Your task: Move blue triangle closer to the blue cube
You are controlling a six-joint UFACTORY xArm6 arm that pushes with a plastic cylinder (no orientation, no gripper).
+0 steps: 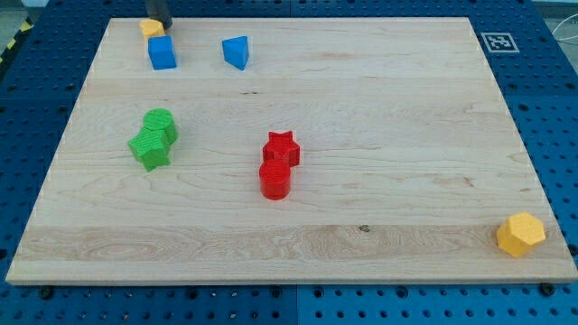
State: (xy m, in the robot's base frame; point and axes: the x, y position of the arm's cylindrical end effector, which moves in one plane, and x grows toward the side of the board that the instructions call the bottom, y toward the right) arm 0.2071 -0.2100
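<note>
A pale wooden tabletop (361, 117) fills most of the frame, sitting on a blue pegboard surface (560, 108). In the upper left of the frame, the blue cube (163, 52) rests close to the tabletop's top edge. Just to its right, apart from it with a strip of bare wood between, is the blue triangle (236, 51). Touching the blue cube's upper left corner is a small yellow block (152, 28) (its shape is hard to make out, since it is partly covered). A dark rod comes down from the top edge of the frame directly above that yellow block; my tip (157, 23) sits at the yellow block's upper side, just above the blue cube and well to the left of the blue triangle. There are no jaws on this arm, only the rod, and it holds nothing.

At the left middle of the frame, a green cylinder (162, 123) and a green star (150, 149) touch each other. Near the centre, a red star (281, 147) touches a red cylinder (275, 180) below it. A yellow hexagonal block (521, 235) stands alone in the lower right corner. A small black-and-white marker (497, 41) is at the upper right corner.
</note>
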